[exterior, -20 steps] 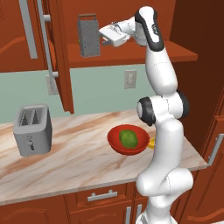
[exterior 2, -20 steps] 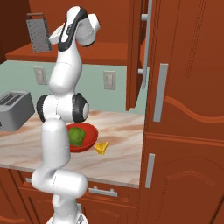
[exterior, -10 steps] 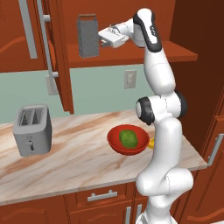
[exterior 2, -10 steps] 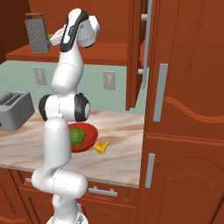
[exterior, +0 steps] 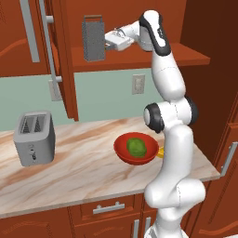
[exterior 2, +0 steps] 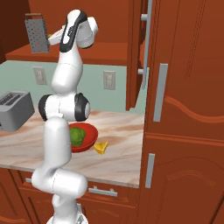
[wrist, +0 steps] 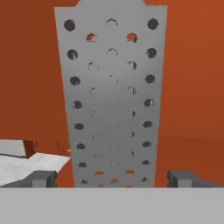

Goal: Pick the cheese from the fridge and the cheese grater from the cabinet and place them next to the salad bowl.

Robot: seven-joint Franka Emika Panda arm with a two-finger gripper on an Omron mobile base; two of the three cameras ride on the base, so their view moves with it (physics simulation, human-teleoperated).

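Note:
The grey cheese grater (exterior: 93, 38) (exterior 2: 36, 33) stands upright on the shelf of the open cabinet (exterior: 153, 58). My gripper (exterior: 108, 44) (exterior 2: 50, 40) is level with it, just to its right, and open. In the hand view the grater's perforated face (wrist: 111, 96) rises close ahead, between my gripper's (wrist: 111, 179) two fingertips, with a gap on each side. On the counter below, the red salad bowl (exterior: 136, 148) (exterior 2: 79, 136) holds a green leafy ball. The yellow-orange cheese (exterior 2: 101, 147) (exterior: 160, 151) lies right beside the bowl.
The cabinet door (exterior: 56, 60) with its long silver handle stands swung open left of the grater. A silver toaster (exterior: 33, 138) (exterior 2: 13, 109) sits at the counter's left end. Tall reddish-brown panels (exterior 2: 183, 109) close off the right. Drawers (exterior: 108, 208) run under the counter.
The hand has crept slightly closer to the grater; bowl, cheese and toaster have not moved.

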